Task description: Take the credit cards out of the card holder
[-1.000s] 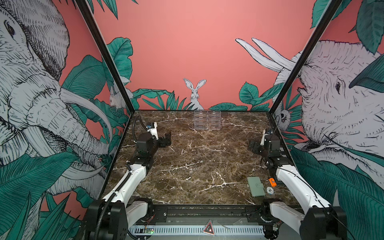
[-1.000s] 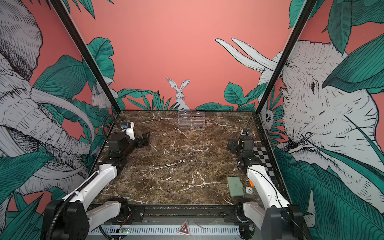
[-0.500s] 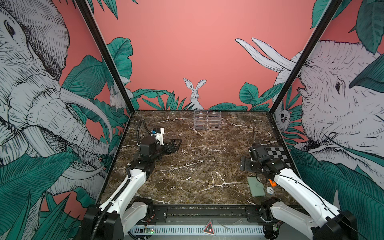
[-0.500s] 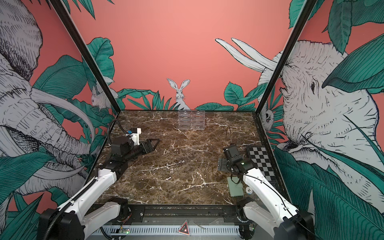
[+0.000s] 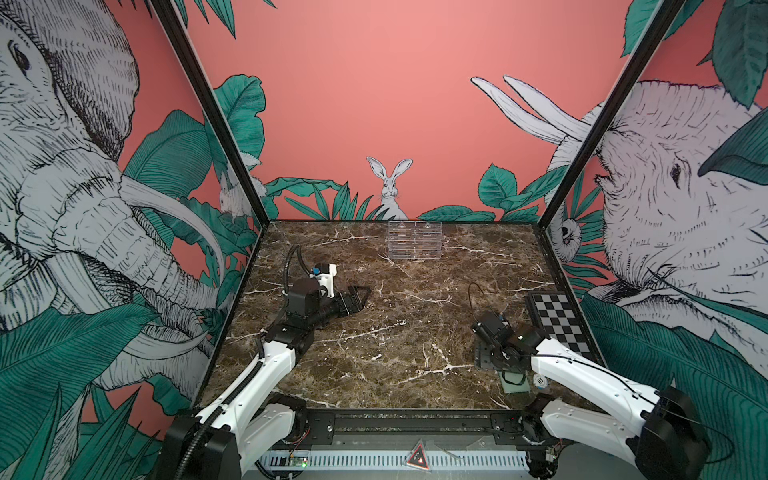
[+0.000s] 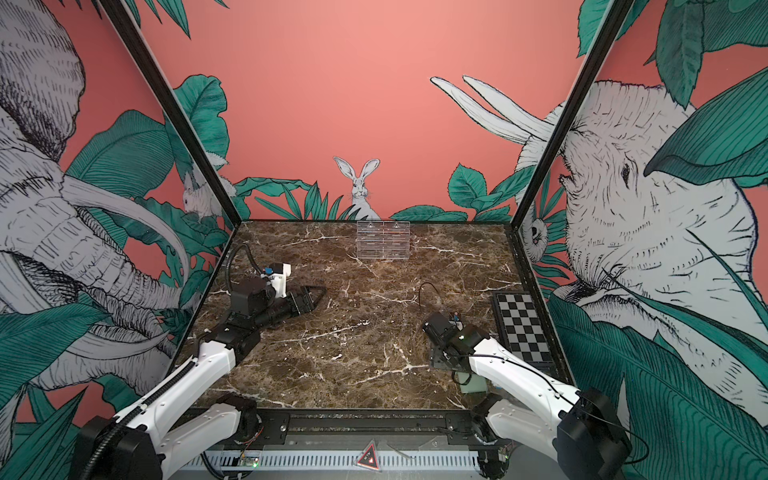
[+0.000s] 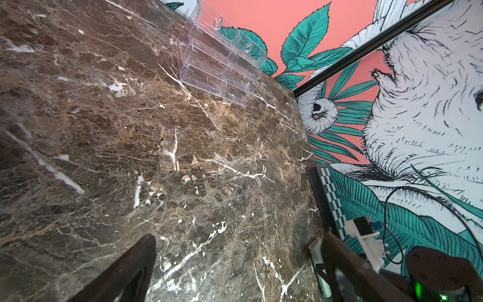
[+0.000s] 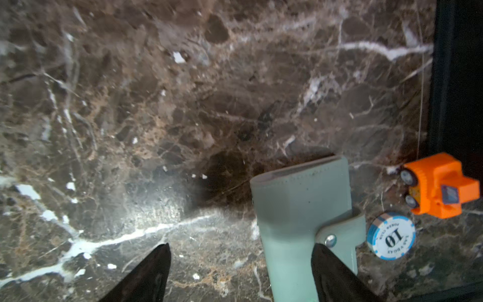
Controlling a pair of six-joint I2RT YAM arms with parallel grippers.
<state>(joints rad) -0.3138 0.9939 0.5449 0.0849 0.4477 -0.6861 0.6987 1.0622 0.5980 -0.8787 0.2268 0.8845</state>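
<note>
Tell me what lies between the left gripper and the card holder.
Bare marble table, then the right gripper at the card holder; both top views show it.

Both top views look from high over the near edge across the whole worktop (image 5: 395, 332). The left wrist view skims low toward its far right corner, sharing the clear stand (image 7: 219, 60). The right wrist view sits close above the near right corner.
</note>
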